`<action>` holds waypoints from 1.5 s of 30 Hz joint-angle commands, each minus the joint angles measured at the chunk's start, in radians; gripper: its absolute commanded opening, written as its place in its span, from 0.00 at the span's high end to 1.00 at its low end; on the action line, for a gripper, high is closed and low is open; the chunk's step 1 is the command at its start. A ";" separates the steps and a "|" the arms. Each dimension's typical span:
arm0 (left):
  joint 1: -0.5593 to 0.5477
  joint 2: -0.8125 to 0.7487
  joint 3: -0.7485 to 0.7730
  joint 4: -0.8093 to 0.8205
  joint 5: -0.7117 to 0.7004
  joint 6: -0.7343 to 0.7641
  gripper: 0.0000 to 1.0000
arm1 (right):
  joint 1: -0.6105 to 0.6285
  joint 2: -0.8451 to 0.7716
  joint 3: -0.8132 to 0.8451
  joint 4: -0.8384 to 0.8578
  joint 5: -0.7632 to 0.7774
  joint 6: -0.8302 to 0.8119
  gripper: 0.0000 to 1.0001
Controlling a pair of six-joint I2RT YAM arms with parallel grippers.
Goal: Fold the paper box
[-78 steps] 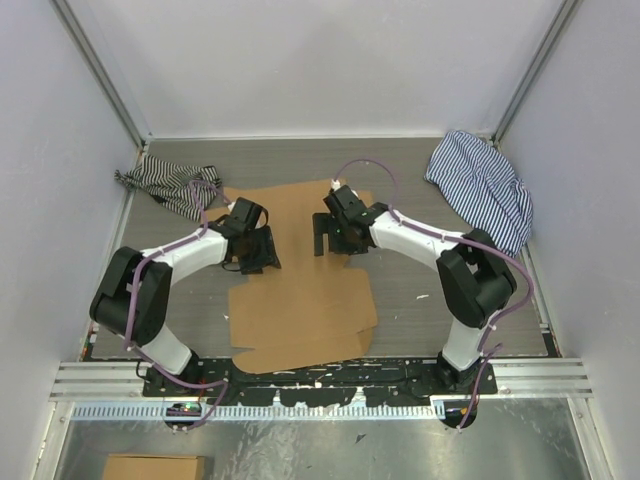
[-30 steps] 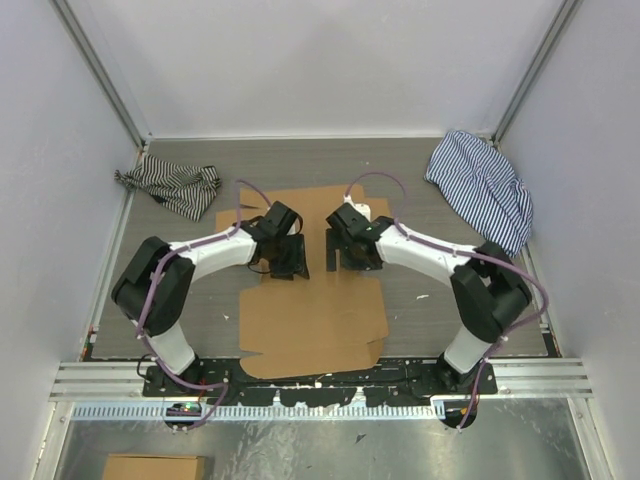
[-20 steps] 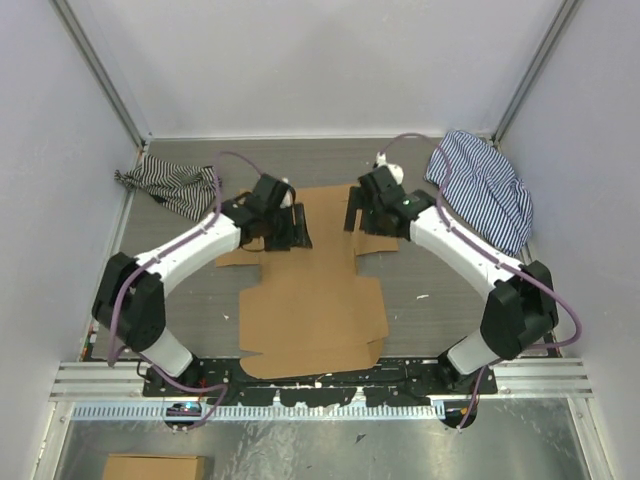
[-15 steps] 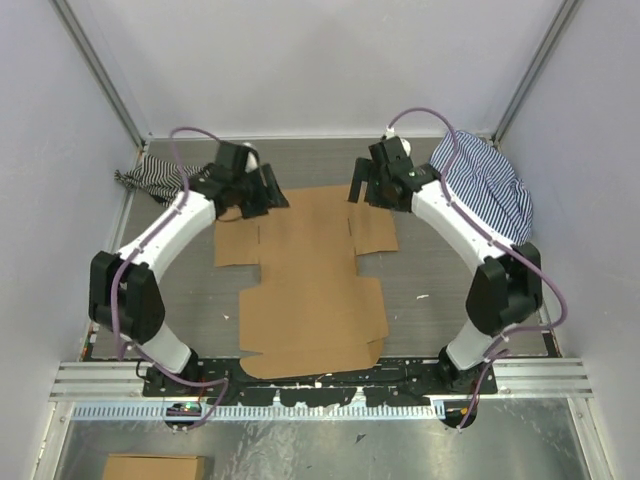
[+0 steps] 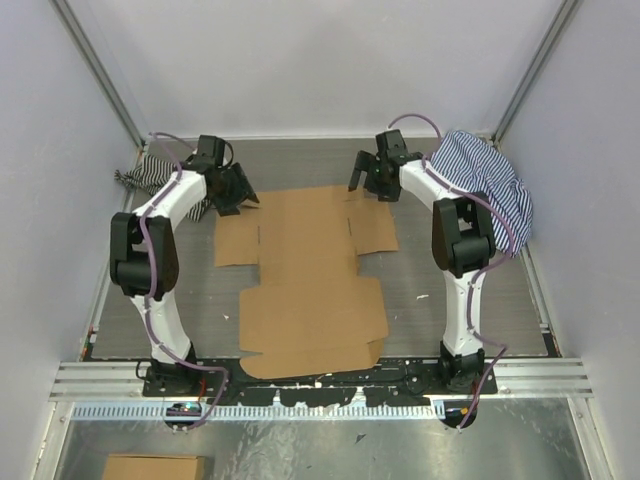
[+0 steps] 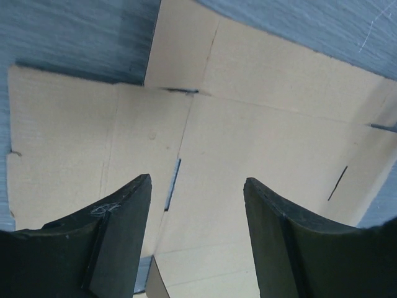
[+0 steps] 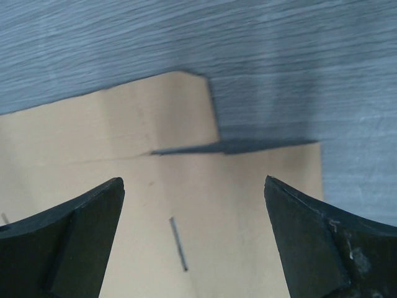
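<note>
One paper box [image 5: 310, 280]: unfolded, flat on grey table [image 5: 420, 320], between the arms. Left gripper [image 6: 197, 181]: jaws spread, empty, at its far-left corner. Right gripper [image 7: 193, 180]: jaws spread, empty, at far-right corner.

Place: robotics lab test cell
Walls: plain white panels [image 5: 320, 60] framed by aluminium posts [image 5: 103, 75]
Surface: grey wood-grain worktop [image 5: 420, 270]
Mount: slotted aluminium rail [image 5: 100, 378] along near edge
</note>
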 commanded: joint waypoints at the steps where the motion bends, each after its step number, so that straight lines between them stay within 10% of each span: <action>1: 0.018 0.043 0.116 -0.045 -0.053 0.054 0.32 | -0.020 0.054 0.079 0.090 -0.076 -0.041 0.00; 19: 0.069 0.199 0.192 -0.019 -0.004 0.100 0.33 | -0.017 0.273 0.321 0.031 -0.099 -0.133 0.00; 45: 0.066 0.247 0.161 0.027 0.060 0.110 0.47 | 0.057 0.189 0.218 0.048 -0.223 -0.167 0.04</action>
